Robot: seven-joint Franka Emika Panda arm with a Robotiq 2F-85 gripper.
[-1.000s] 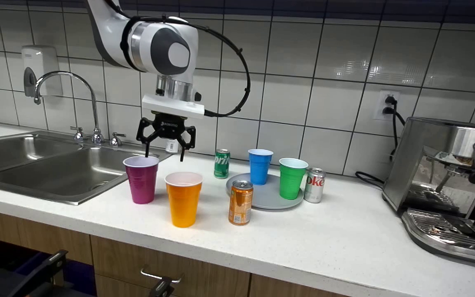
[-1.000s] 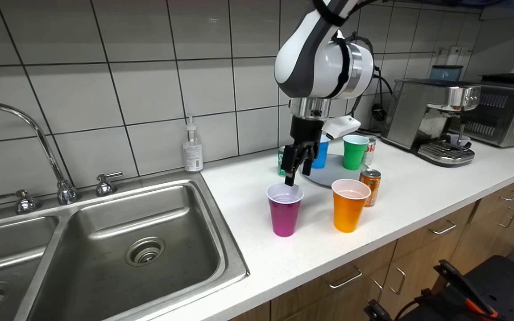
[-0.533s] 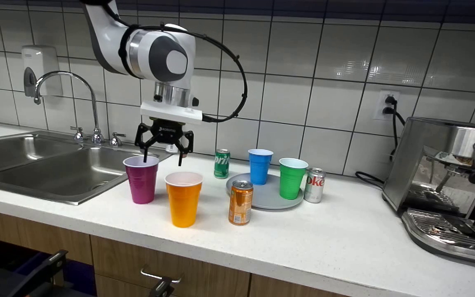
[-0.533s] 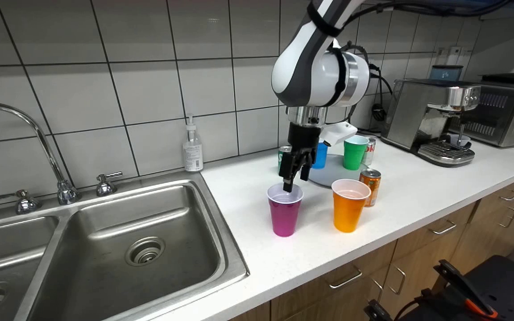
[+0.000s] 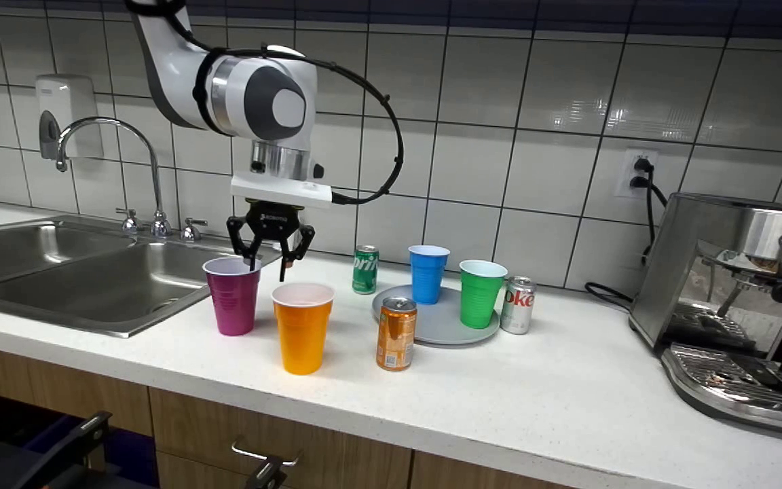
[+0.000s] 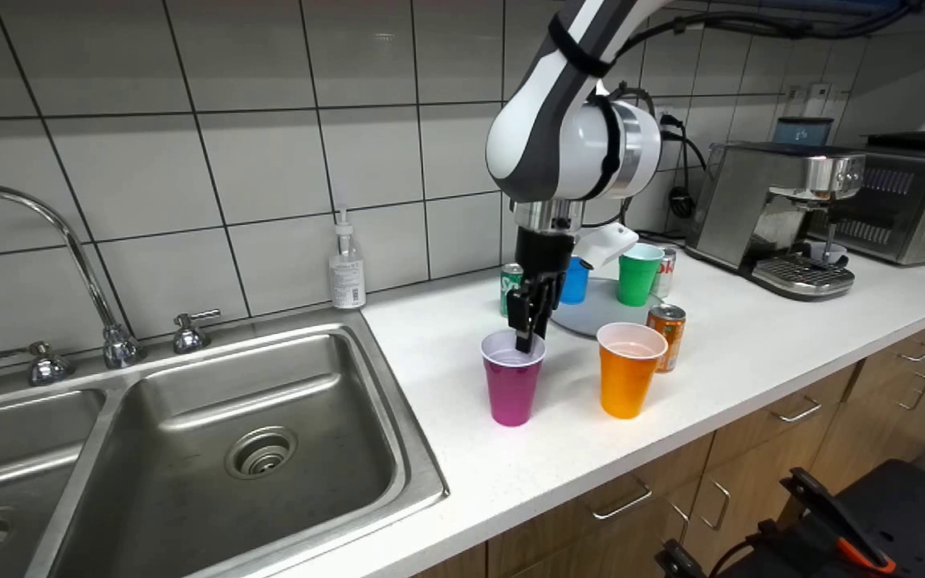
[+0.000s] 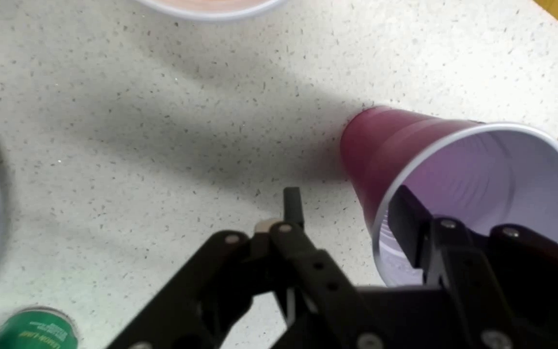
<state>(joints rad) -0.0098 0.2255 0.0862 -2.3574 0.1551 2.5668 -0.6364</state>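
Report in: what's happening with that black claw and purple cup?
Gripper partly open, one finger inside magenta plastic cup, one outside. Upright, not gripped. Orange plastic cup close by, untouched.

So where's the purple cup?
In an exterior view, the purple cup stands left of center, between sink and orange cup, one gripper finger at its mouth.

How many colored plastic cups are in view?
4: the purple cup, beside the sink, with one finger of the pincer inside its rim; the orange cup, nearer the front edge of the counter; the blue cup and the green cup, both standing on the gray plate.
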